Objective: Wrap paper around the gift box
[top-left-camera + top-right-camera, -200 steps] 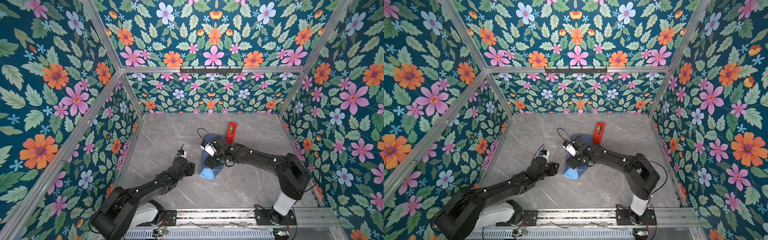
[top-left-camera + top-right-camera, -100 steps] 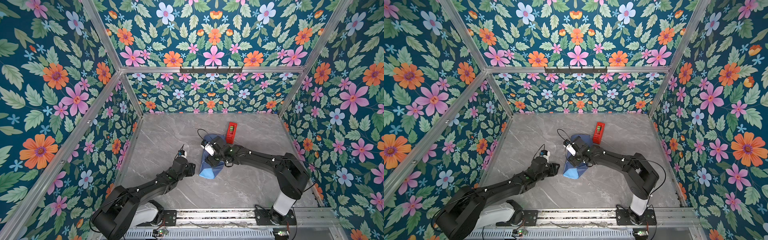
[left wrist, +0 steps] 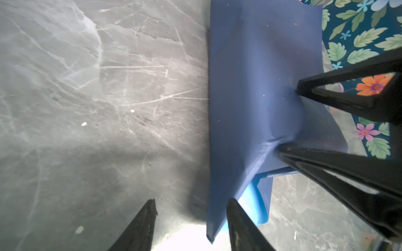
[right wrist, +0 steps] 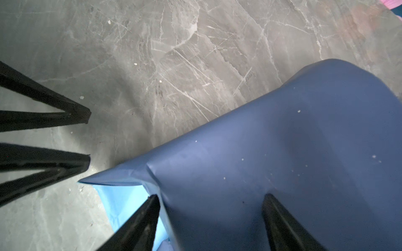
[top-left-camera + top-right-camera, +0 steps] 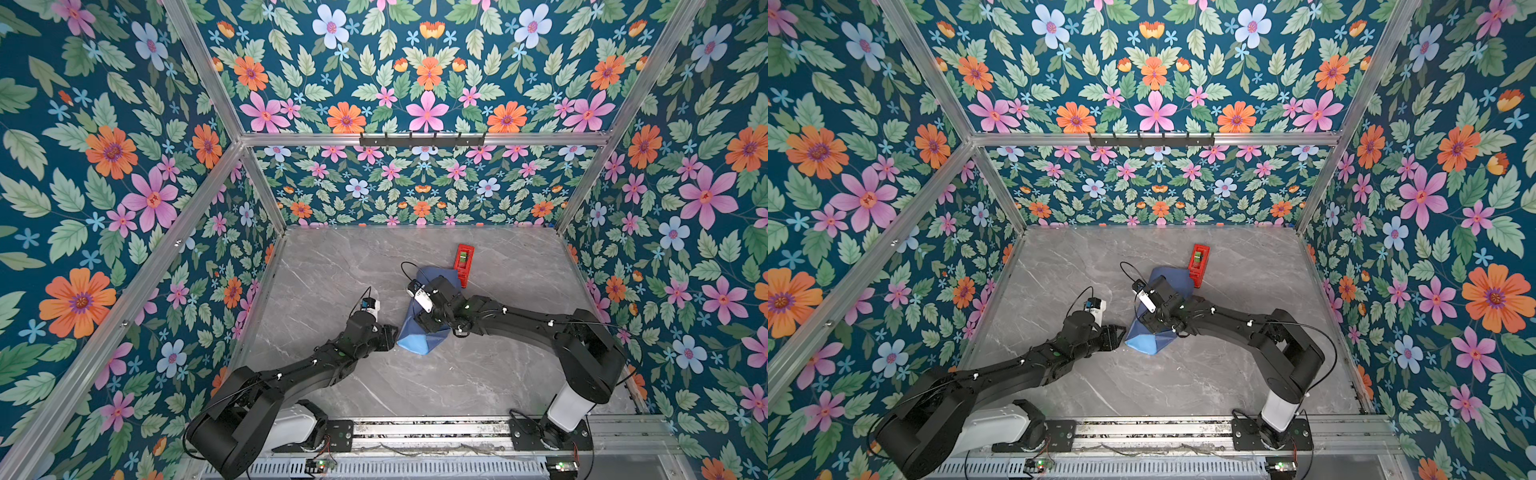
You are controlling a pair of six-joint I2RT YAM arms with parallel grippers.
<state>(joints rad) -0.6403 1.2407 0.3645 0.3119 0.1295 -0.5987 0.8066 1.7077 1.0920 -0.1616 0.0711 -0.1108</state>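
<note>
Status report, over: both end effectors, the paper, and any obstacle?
Left end effector open, at left edge of paper. Right end effector open, tips on top of it. Gift box hidden underneath. Red tape dispenser close by far edge.

Bright, sharp top views; wrist views dimmer (soft edges).

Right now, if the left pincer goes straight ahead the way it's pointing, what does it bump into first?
Probably the folded blue wrapping paper: the left pincer points at its near edge, close by. Depth is unclear, so it may partly slip past.
</note>
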